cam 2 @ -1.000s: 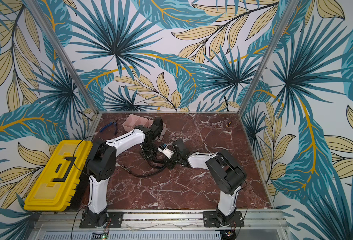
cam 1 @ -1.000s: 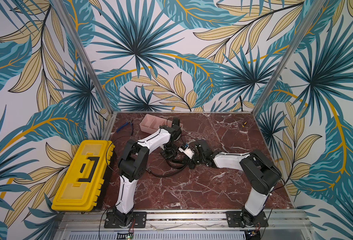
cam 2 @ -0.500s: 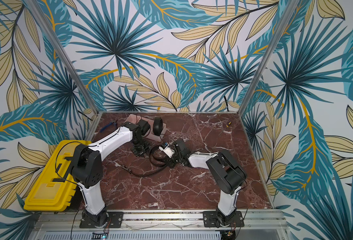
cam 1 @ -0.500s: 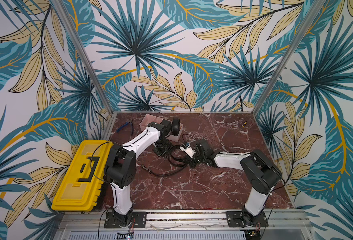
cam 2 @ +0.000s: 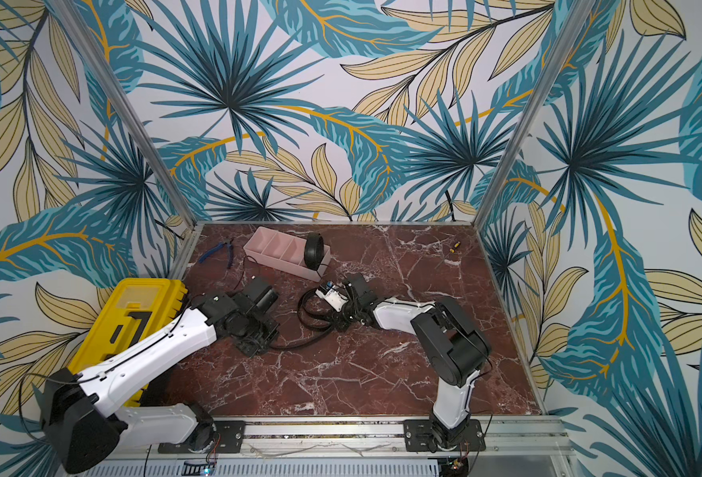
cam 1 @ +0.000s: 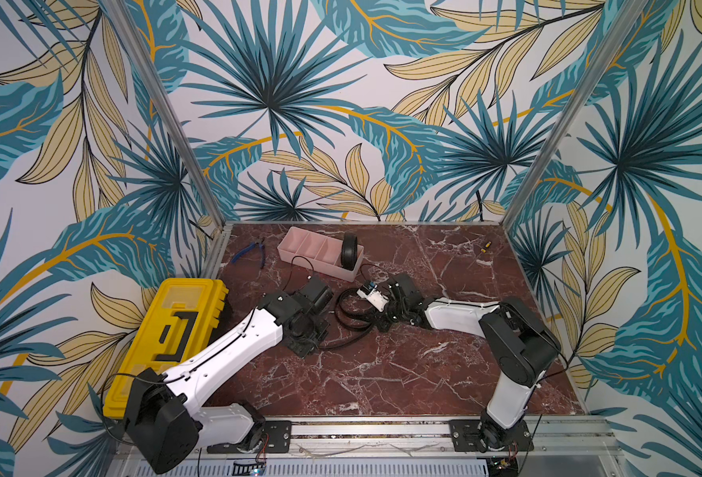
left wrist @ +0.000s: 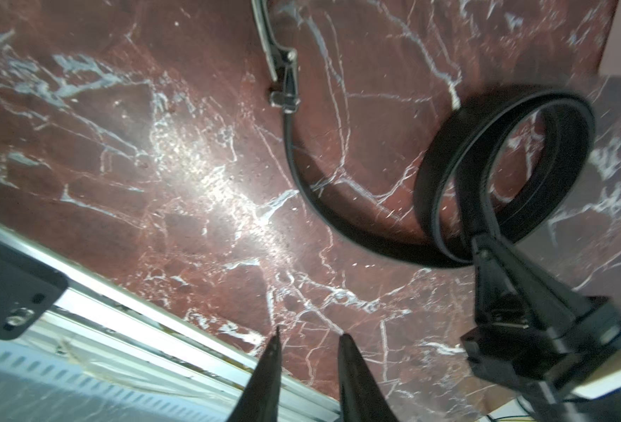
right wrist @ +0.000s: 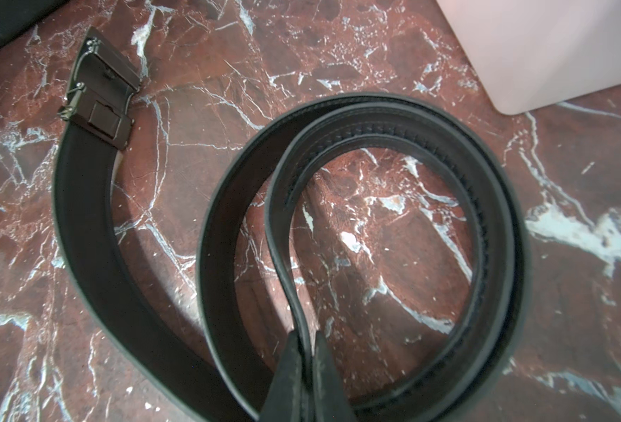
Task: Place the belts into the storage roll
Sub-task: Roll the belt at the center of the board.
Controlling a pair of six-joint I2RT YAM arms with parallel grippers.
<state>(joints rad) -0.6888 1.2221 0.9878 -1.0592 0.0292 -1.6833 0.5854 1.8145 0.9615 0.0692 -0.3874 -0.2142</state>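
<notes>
Both top views look steeply down from high onto the marble table at lower centre; both wrist cameras, close up, share the loose belt.

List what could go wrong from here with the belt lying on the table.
1. The right gripper pinches only the inner end of the loose belt. Its coil is slack, so lifting may unwind it.
2. The buckle end trails free and could snag on the wall of the pink tray.
3. The coiled belt stands upright in the tray's end compartment, and a bump might tip it out.
</notes>
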